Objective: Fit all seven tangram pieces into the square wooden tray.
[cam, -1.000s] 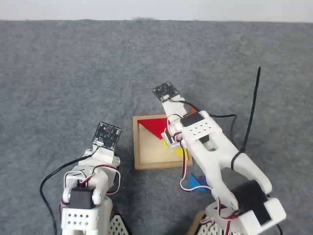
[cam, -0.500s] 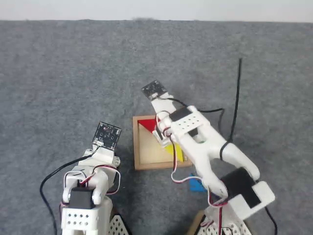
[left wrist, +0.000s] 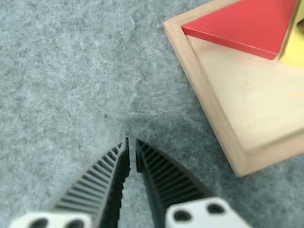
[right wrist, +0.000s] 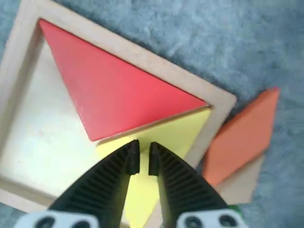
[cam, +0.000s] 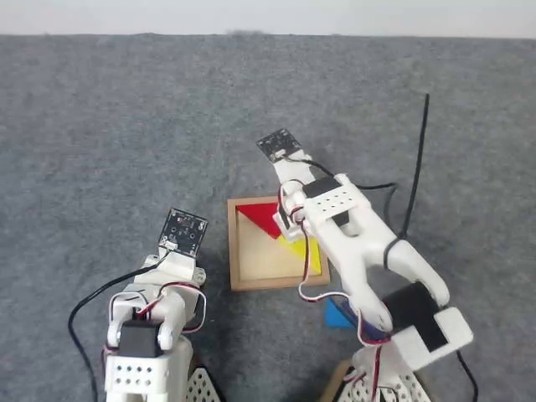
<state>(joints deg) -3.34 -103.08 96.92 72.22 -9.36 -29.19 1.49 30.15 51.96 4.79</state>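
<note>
The square wooden tray (cam: 232, 251) held a red triangle (cam: 264, 219) along its far edge and a yellow triangle (cam: 310, 255) at right. An orange piece (right wrist: 240, 137) lay outside its far-right corner. The right gripper (right wrist: 143, 154), over the yellow triangle, and the left gripper (left wrist: 131, 147) were both closed and empty.

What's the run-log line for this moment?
tray: red triangle, yellow triangle in | outside: orange piece, blue piece | left gripper: shut, over mat | right gripper: shut, empty, over yellow triangle

one tray (cam: 234, 248); one red piece (right wrist: 114, 97), one yellow piece (right wrist: 183, 130), one orange piece (right wrist: 242, 135), one blue piece (cam: 337, 313)
</note>
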